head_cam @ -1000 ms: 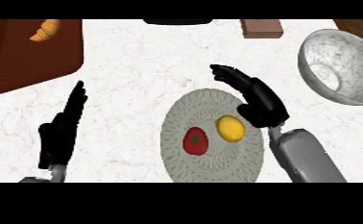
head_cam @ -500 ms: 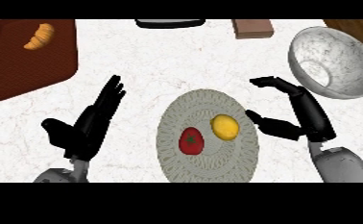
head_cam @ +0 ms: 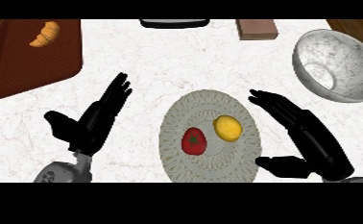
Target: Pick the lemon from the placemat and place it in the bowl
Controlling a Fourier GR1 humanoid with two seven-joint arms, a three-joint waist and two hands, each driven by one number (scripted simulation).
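From my station: lemon (head_cam: 227, 128) lies on the round grey placemat (head_cam: 210, 170), just off the fingertips side of my right hand (head_cam: 312, 141), not touched. A red fruit (head_cam: 193, 141) sits beside it on the same mat (near, maybe just touching, I cannot tell).

Right hand: fingers (head_cam: 273, 104) straight and released, thumb spread toward the mat's lower right rim, nothing grasped. The lemon is to the left of those fingers, between them and the red fruit.

Left hand (head_cam: 89, 124): fingers straight, spread, released, holding nothing; it sits on the bare counter (head_cam: 177, 59) left of the mat, well apart from the lemon.

Bowl (head_cam: 330, 64) stands beyond the right fingertips, up and to the right, apart from the hand.

Past the left fingertips: a brown board (head_cam: 28, 69) with a croissant (head_cam: 44, 34) on it. A brown block (head_cam: 256, 29) and a dark object (head_cam: 174, 23) lie at the far edge.
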